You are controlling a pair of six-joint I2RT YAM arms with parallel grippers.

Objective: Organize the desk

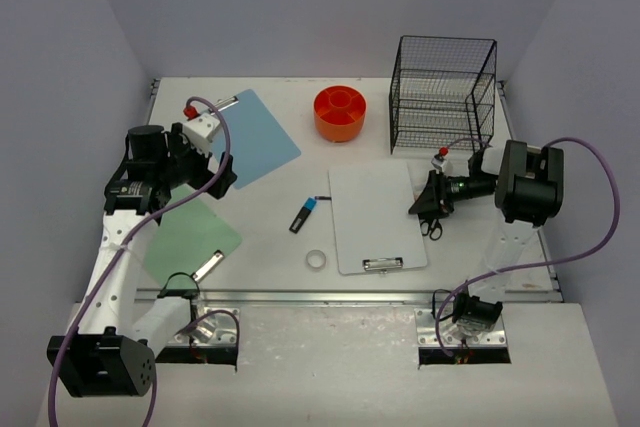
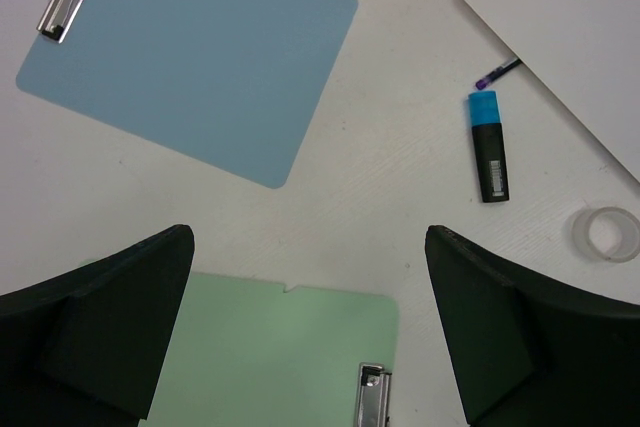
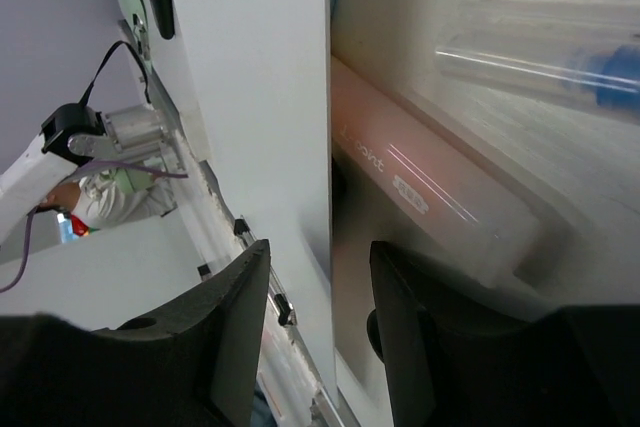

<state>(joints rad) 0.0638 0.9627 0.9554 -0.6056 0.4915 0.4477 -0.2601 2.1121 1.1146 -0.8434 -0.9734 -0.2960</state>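
On the white desk [image 1: 270, 247], a white clipboard [image 1: 375, 215] lies at centre right, a blue clipboard [image 1: 255, 137] at back left and a green clipboard [image 1: 190, 237] at front left. My left gripper [image 1: 222, 179] hovers open between the blue clipboard [image 2: 190, 57] and the green clipboard [image 2: 280, 357], with nothing between its fingers [image 2: 120, 317]. My right gripper [image 1: 418, 207] is low at the white clipboard's right edge. In the right wrist view the right gripper [image 3: 320, 337] stands open astride the edge of the white clipboard [image 3: 260, 97], a gap showing on both sides.
A blue highlighter [image 1: 303, 215], a purple pen tip [image 1: 322, 197] and a tape roll [image 1: 317, 259] lie left of the white clipboard. Black scissors [image 1: 432, 229] lie by its right edge. An orange round organizer [image 1: 340, 112] and a black wire rack [image 1: 443, 95] stand at the back.
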